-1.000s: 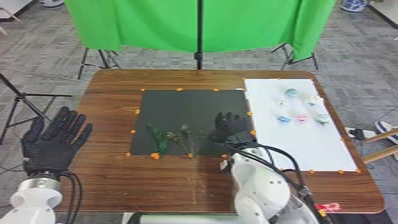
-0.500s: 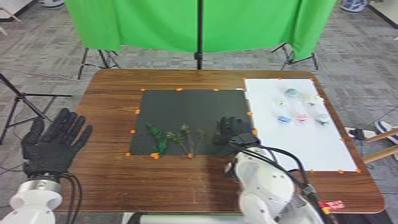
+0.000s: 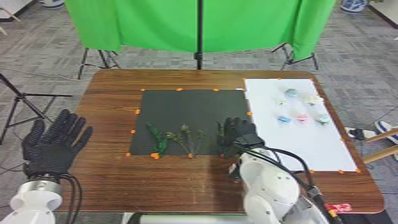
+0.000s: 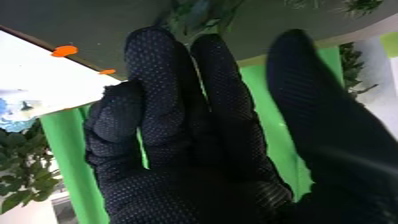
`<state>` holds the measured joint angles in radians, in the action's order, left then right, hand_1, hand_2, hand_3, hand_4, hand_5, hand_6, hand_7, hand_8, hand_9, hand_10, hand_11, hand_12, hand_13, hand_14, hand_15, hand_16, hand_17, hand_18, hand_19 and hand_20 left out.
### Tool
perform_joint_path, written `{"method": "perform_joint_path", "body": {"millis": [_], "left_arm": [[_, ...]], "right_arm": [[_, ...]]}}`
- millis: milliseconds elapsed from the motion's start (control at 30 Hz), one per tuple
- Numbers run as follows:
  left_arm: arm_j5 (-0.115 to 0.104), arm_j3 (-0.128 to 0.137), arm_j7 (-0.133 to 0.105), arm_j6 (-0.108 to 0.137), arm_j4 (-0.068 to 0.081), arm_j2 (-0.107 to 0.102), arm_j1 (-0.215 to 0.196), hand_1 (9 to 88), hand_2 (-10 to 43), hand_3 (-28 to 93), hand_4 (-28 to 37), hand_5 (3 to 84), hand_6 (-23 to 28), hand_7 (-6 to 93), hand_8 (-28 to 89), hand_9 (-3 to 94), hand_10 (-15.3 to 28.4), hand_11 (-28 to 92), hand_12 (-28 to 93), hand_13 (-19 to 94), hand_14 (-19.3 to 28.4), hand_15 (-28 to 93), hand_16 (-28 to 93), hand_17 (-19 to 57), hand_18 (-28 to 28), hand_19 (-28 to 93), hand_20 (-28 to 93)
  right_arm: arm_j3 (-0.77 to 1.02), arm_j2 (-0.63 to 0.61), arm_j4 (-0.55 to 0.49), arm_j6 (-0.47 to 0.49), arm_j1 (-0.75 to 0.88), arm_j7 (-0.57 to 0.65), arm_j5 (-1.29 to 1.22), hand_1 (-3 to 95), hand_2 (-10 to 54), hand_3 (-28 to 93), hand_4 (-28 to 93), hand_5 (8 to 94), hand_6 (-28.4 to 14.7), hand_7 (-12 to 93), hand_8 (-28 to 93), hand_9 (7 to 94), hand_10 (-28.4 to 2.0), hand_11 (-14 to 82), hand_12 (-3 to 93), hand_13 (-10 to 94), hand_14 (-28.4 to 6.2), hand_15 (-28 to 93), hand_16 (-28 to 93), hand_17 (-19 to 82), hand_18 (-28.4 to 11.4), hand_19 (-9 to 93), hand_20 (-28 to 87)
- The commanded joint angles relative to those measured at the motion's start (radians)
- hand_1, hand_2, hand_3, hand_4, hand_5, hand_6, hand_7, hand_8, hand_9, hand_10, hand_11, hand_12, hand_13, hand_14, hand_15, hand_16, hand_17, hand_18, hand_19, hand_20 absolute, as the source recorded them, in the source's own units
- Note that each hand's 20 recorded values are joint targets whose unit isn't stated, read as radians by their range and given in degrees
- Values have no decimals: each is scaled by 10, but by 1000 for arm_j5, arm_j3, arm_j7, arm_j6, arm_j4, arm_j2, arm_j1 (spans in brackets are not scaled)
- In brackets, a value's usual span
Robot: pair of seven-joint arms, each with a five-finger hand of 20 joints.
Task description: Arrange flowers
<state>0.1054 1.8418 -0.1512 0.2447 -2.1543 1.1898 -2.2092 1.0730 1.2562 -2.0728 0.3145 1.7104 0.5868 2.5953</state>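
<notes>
Showing extended fingers — right hand (image 3: 240, 134), open. Greens (image 3: 160, 140) to its left, flowers (image 3: 302, 119) to its right — left hand (image 3: 50, 150) also open.

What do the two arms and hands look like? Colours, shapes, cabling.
Both arms are glossy white with rounded segments. The left black fabric-gloved robot hand joins its arm at a silvery metallic ring; black cables run beside that wrist. The right black fabric-gloved robot hand also has black cables, looping along its white forearm.

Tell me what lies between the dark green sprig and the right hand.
Paler, thin-stemmed sprigs lie there on the black mat, as the head view shows.
</notes>
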Motion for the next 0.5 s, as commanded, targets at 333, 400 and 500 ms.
{"method": "perform_joint_path", "body": {"millis": [333, 400, 500], "left_arm": [[-14, -4, 8, 23, 0, 7, -10, 284, 133, 724, -283, 498, 93, 166, -83, 431, 158, 256, 146, 320, 161, 419, -53, -43, 152, 344, 173], [-13, -3, 9, 21, 1, 8, -9, 286, 130, 725, -283, 498, 93, 167, -84, 431, 158, 256, 146, 320, 161, 420, -53, -43, 151, 344, 173], [-9, -4, 13, 17, 2, 8, -11, 293, 121, 726, -283, 497, 92, 167, -84, 431, 158, 257, 147, 320, 161, 420, -54, -43, 152, 344, 173]], "right_arm": [[3, -4, 107, -142, 24, -52, 115, 690, -95, 681, -282, 643, -37, 387, 157, 730, -150, 194, 506, 655, -102, 579, 464, 368, -261, 895, 354], [7, -6, 109, -143, 29, -72, 132, 685, -95, 680, -282, 597, -41, 418, 123, 710, -148, 226, 513, 647, -98, 589, 465, 368, -258, 890, 351], [7, -7, 108, -141, 29, -87, 134, 682, -95, 685, -283, 566, -53, 359, -82, 688, -149, 262, 508, 637, -97, 591, 466, 361, -253, 879, 346]]}}
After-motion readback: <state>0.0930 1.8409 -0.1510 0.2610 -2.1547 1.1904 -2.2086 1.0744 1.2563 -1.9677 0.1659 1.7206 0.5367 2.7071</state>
